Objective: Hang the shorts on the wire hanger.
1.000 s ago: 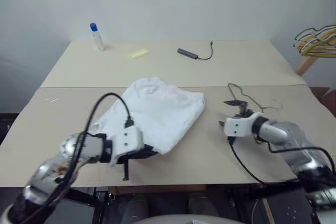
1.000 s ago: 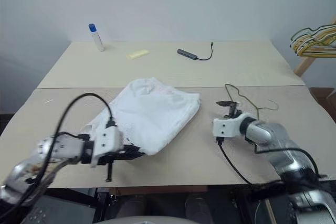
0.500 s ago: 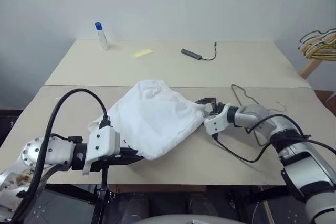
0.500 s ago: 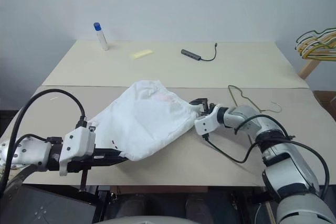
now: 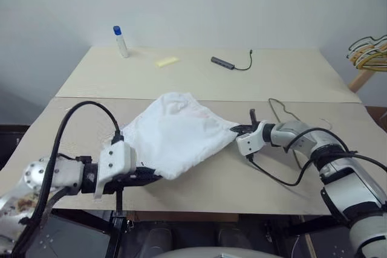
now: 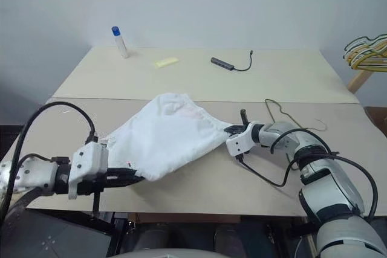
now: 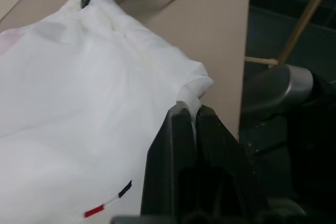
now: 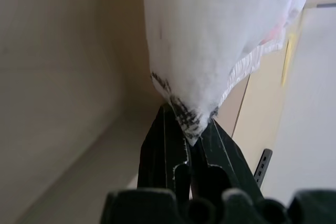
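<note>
Now soft white shorts [image 5: 178, 134] stretched taut between both end effectors.

Left gripper [image 5: 158, 176] clamped tight on the near corner of the large white cloth shorts [image 5: 178, 134], arm reaching in low from the left. Right gripper [image 5: 239, 129] pinched closed on the shorts' far right corner, forearm stretched leftward toward it.

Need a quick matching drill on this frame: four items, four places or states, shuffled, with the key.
1. shorts
2. wire hanger
3. blue-capped bottle
4. yellow and orange hangers

A. lying on the table beside the right arm
B. off the table, at the far right
C. stretched between both grippers
D. upright at the table's far left

Pairs: 1-C, 2-A, 3-D, 4-B
</note>
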Controlling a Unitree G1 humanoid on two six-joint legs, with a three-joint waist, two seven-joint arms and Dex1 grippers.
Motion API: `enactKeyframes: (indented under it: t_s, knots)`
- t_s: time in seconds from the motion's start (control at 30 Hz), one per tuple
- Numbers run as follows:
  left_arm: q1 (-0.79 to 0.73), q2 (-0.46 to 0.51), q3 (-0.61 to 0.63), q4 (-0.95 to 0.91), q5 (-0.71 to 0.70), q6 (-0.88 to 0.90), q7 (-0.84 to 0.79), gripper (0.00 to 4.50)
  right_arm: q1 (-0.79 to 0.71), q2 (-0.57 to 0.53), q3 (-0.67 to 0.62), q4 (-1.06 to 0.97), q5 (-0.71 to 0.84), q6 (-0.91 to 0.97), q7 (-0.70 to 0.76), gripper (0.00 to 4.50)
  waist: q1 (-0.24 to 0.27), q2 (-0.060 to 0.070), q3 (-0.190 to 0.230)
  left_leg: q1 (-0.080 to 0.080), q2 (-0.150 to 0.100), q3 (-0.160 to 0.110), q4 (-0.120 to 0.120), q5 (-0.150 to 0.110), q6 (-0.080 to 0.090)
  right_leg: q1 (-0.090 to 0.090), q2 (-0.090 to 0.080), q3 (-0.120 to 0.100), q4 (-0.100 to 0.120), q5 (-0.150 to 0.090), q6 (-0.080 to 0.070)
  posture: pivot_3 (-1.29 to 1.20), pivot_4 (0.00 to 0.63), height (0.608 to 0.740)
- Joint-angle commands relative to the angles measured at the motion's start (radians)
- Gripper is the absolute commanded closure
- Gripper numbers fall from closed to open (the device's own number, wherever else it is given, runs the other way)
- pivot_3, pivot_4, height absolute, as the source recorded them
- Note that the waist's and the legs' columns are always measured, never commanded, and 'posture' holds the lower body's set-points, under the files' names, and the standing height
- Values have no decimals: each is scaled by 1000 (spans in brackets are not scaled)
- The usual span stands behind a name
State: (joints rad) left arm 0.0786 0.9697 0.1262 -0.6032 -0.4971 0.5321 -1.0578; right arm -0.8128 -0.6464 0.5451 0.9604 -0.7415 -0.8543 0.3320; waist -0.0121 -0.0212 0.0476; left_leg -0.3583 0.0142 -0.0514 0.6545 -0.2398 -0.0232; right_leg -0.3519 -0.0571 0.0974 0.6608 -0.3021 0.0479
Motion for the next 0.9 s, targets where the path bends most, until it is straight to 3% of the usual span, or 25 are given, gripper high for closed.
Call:
enactKeyframes:
  t_s: [0.03,0.13,0.27,0.37,0.47,0.57,0.63,0.73,0.83,0.9]
  knots:
    - [-142,-11,-105,208,171,-117,34,4500,-65,-34,-19,13,-12,65,-21,4470,1,0,0,1,0,0,0,0,0,1,0,0,0,0,0,110,0,740]
    - [-308,-30,-220,401,331,-287,30,4500,-71,-97,-41,-2,-18,112,-32,4470,3,0,0,0,-1,0,-1,0,0,0,0,0,-1,0,0,85,0,740]
    - [-458,-96,-271,527,355,-372,5,4500,59,-234,-138,-201,110,159,92,4470,6,0,0,-8,-1,0,-1,0,0,-6,-1,0,-1,0,1,45,0,740]
    - [-499,-113,-290,581,390,-443,-3,4500,276,-344,-237,-511,267,251,233,4470,3,0,0,-13,-1,-1,-1,0,1,-10,-2,-1,-2,0,2,23,0,740]
    - [-495,-100,-288,572,381,-485,-38,4500,600,-460,-381,-919,455,418,366,4470,-4,0,0,-14,-1,-1,-1,-1,2,-11,-2,-1,-3,-1,3,8,0,740]
    - [-425,-16,-242,482,278,-469,-177,4500,868,-500,-530,-1269,620,609,461,4470,-27,1,0,-15,0,0,-2,-1,2,-12,-1,1,-2,-1,3,-2,0,740]
    - [-392,58,-221,444,207,-443,-286,4500,952,-511,-590,-1396,674,688,509,4470,-42,1,0,-14,2,1,-2,-1,2,-12,0,2,1,-2,3,-3,0,740]
    - [-402,151,-233,451,169,-440,-439,4500,942,-507,-610,-1493,786,812,581,4470,-47,-1,1,-9,2,2,1,-1,3,-7,1,1,2,-5,9,-2,0,740]
    - [-488,82,-280,532,232,-483,-402,4500,779,-439,-535,-1451,812,945,591,4470,-42,-4,3,11,3,2,0,-1,2,9,1,-1,-3,-12,1,-5,0,740]
    - [-624,-84,-306,673,334,-493,-209,4500,554,-334,-438,-1294,725,1056,558,4470,-32,-4,1,20,2,2,-3,-1,2,17,-1,-1,-7,-13,1,-6,0,740]
